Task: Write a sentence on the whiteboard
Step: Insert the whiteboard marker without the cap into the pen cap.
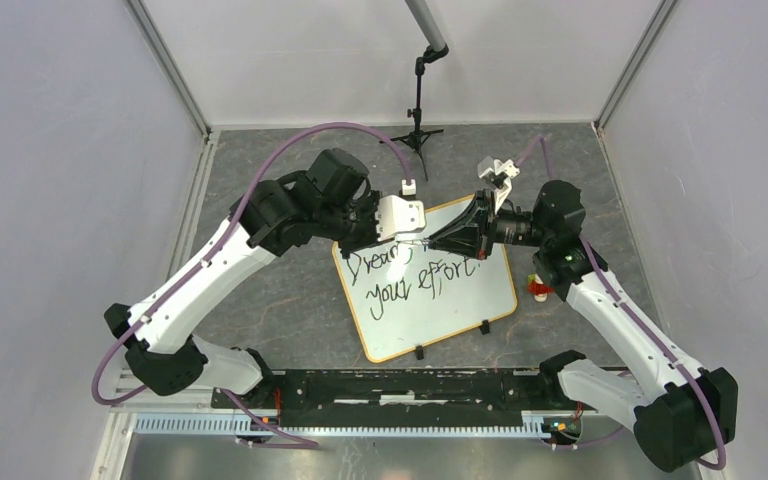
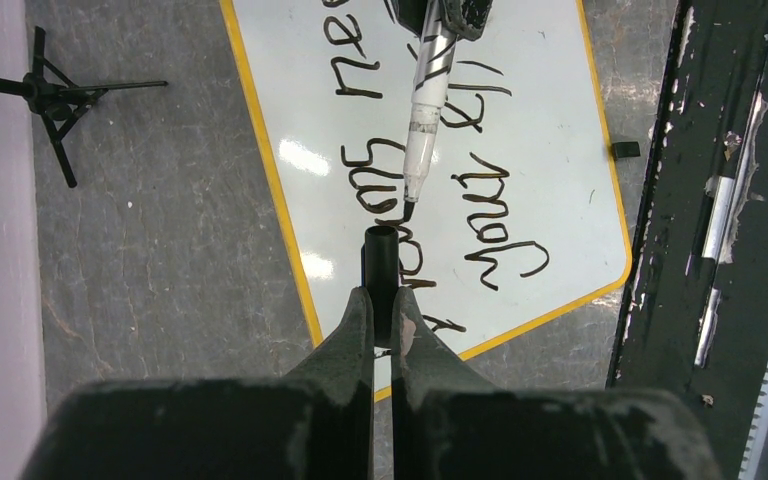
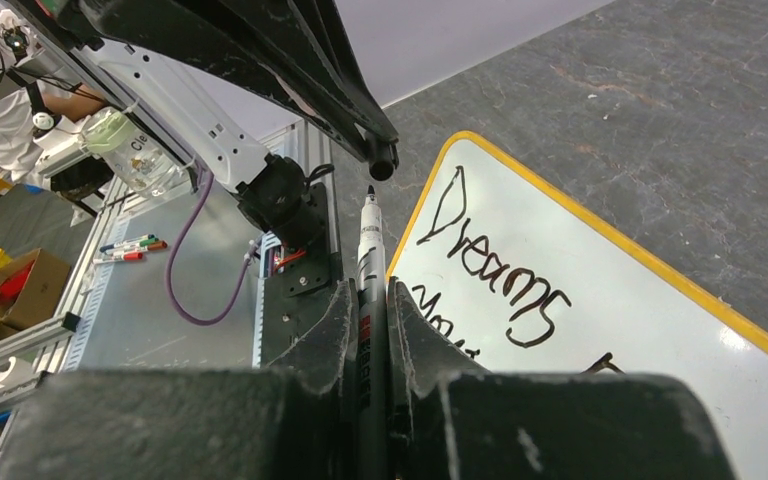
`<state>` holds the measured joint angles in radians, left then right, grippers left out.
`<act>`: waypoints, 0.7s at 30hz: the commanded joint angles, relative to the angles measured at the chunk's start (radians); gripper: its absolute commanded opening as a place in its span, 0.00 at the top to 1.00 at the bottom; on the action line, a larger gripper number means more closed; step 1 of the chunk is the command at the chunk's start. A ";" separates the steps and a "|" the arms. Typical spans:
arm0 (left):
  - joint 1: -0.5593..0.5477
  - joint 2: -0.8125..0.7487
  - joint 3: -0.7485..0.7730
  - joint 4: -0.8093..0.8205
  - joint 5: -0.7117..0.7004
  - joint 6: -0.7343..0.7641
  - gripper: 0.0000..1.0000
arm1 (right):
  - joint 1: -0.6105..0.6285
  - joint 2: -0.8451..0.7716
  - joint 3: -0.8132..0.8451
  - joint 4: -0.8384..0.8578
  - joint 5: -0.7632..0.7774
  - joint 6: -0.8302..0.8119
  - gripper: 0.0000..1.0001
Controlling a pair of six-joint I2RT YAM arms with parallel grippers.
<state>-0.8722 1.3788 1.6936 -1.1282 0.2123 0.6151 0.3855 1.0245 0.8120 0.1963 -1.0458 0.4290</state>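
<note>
Left claw (image 2: 382,296) squeezes the cap (image 2: 379,258); right claw (image 3: 371,290) grips the marker (image 3: 370,235). Line them up straight, push slowly.

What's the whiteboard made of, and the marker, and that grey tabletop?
The whiteboard looks like smooth, glossy coated board: lamp glare shines on it. The marker seems hard plastic, its white barrel slightly shiny. The tabletop looks like matte grey stone or a stone-print mat; veined mottling fits either.

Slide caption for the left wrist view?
Left gripper pinches the black cap, the marker poised tip-first near it over the lettered whiteboard.
</note>
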 commanded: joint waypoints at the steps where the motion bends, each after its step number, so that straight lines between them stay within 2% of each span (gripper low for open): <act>1: -0.005 -0.034 0.028 0.008 0.021 0.012 0.98 | 0.004 -0.010 0.025 -0.034 0.011 -0.059 1.00; 21: -0.031 -0.030 0.003 -0.036 0.031 0.058 0.98 | 0.018 -0.004 0.037 -0.026 -0.026 -0.058 1.00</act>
<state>-0.8921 1.3666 1.6920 -1.1587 0.2298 0.6231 0.3935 1.0245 0.8120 0.1486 -1.0504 0.3874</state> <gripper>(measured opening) 0.055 0.121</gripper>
